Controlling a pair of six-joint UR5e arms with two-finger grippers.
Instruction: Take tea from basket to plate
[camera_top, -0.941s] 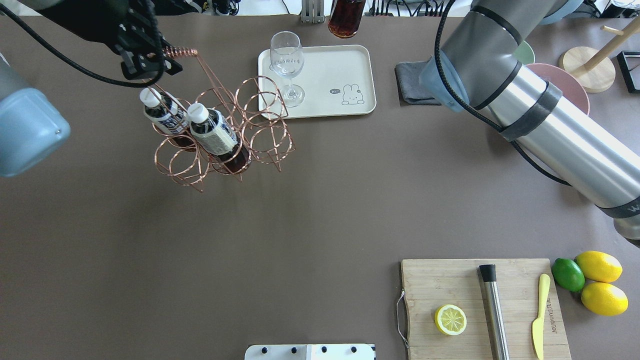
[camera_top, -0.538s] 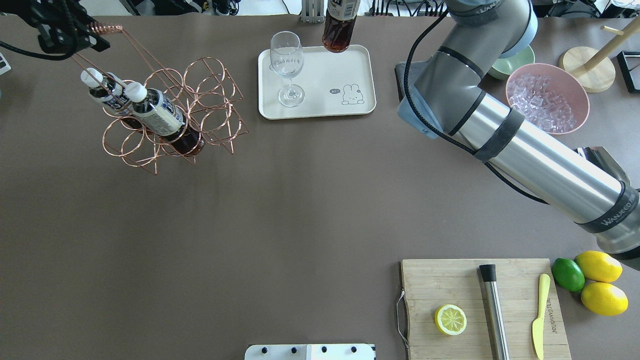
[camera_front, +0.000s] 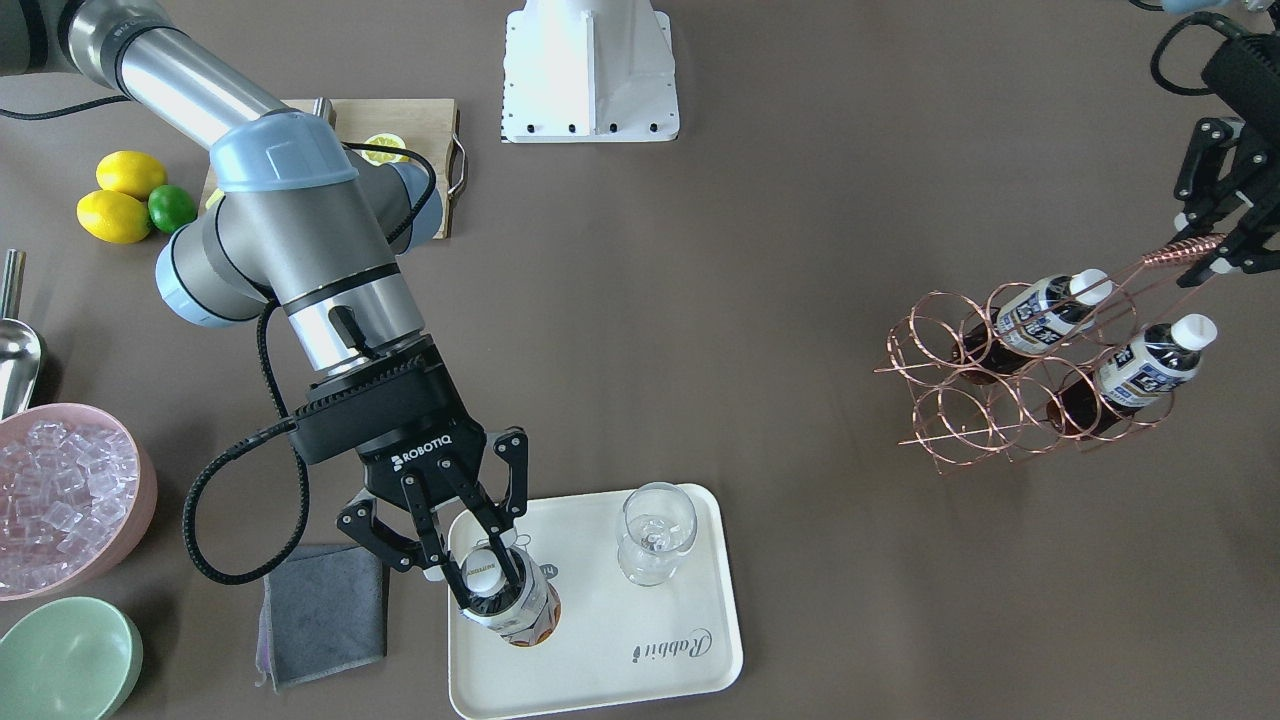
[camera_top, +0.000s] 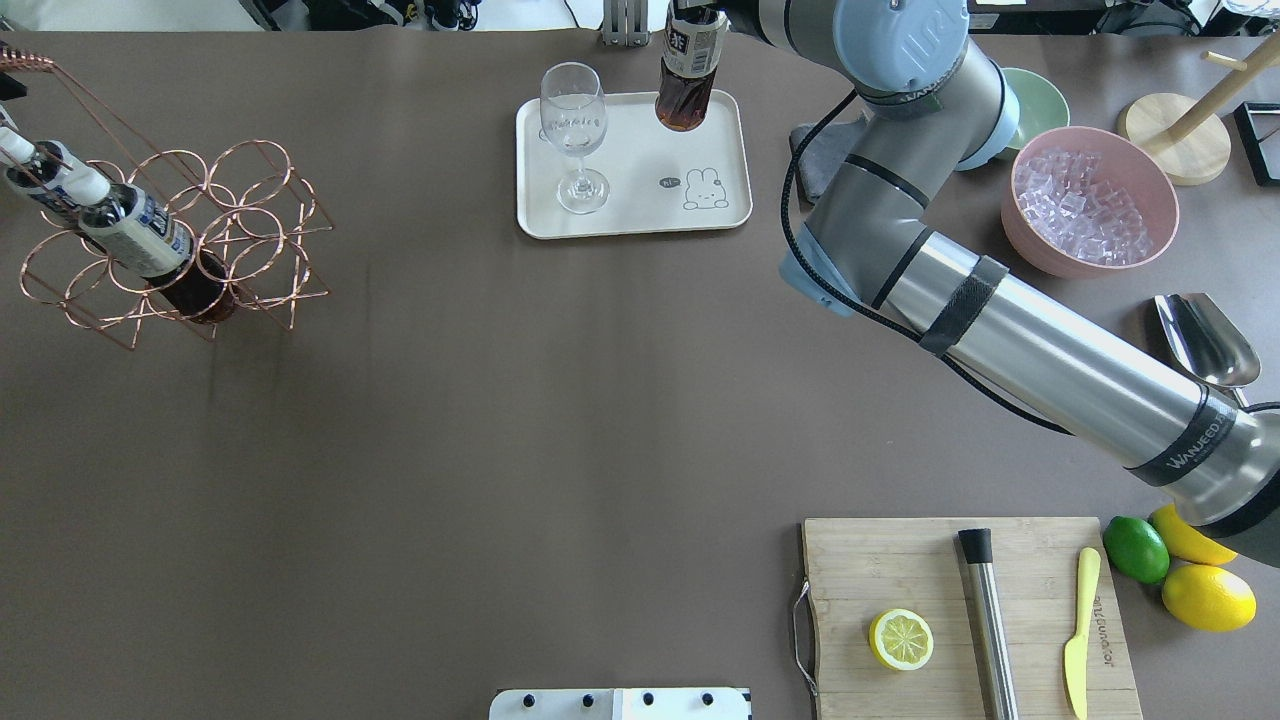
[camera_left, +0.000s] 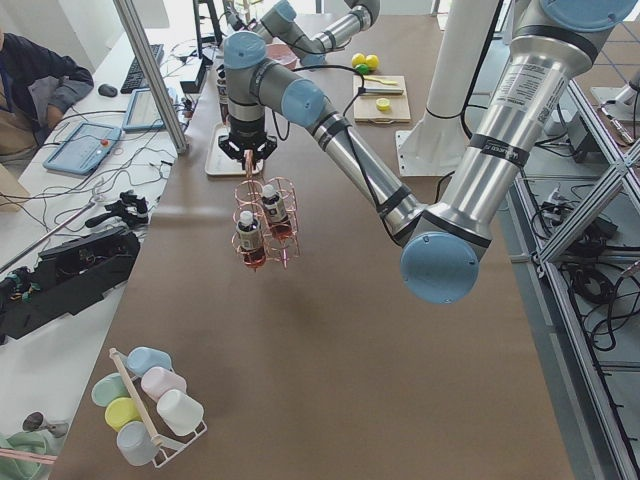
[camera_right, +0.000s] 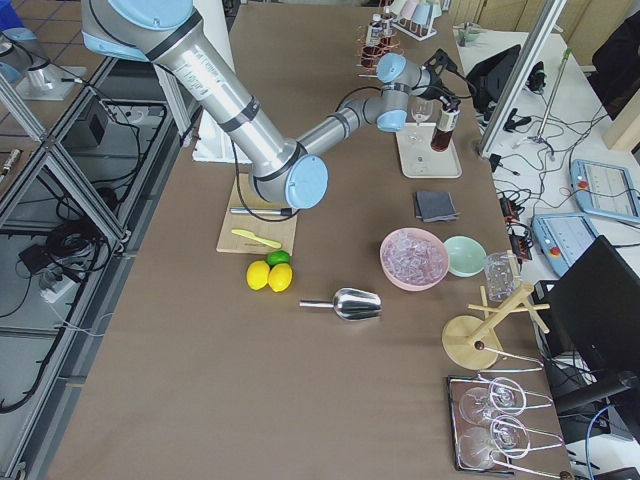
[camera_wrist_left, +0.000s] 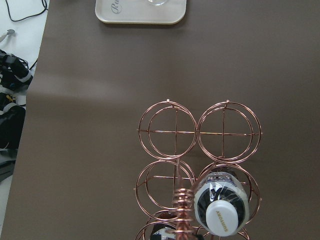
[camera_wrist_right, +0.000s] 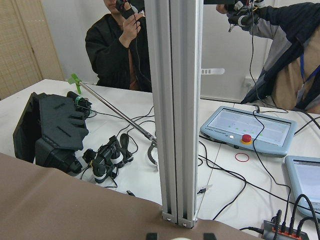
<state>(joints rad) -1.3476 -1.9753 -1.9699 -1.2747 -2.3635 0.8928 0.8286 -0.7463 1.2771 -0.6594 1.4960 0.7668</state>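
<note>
The left tool (camera_front: 1210, 250), closed on the handle (camera_front: 1185, 248), has carried the basket (camera_top: 255, 200) and its two bottles (camera_front: 1140, 370) to the desk's (camera_top: 600, 400) far left. The right tool (camera_front: 487, 572), clamped on the tea (camera_top: 685, 85), has brought it over the plate's (camera_top: 640, 205) far edge. Whether it touches is unclear, and release likely remains. Readable: "ROBOTIQ" on the right tool, "Rabbit" on the plate. Bottle labels are illegible.
</note>
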